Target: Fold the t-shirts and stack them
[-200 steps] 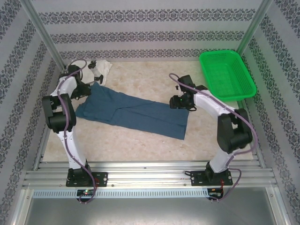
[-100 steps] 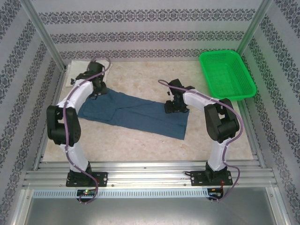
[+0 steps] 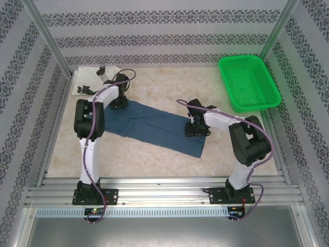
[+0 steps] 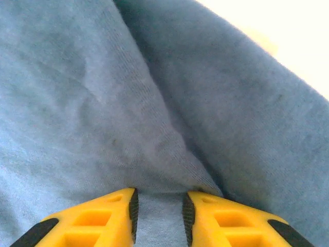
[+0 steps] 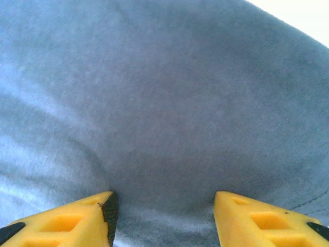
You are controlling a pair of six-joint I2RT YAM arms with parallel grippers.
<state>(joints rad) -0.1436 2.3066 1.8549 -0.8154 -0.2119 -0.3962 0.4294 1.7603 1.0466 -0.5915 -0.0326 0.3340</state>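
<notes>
Patterned walls [image 3: 164, 36] close in on three sides of the pale, marbled worktop [image 3: 154, 159], and a green basket [image 3: 250, 82] sits in the far right corner. On my overhead view the dark blue shirt [image 3: 154, 126] lies flat as a long band across the middle of the worktop, slanting from far left to near right. The white shirt [image 3: 88, 78] with black marks lies folded flat in the far left corner, apart from the blue one. I have the left hand [image 3: 121, 103] down on the far left end of the blue shirt. Through its wrist camera, the left hand [image 4: 159, 216] has closed to a narrow gap, and a crease of blue cloth [image 4: 103, 103] runs down to the right finger, and I read it as not yet pinching the fabric. The right hand [image 3: 196, 129] is down on the near right end of the same shirt. Its wrist view shows the right hand [image 5: 163, 216] with its yellow fingers well apart and their tips against the cloth [image 5: 164, 103], which spans the gap smoothly with nothing gathered or gripped.
</notes>
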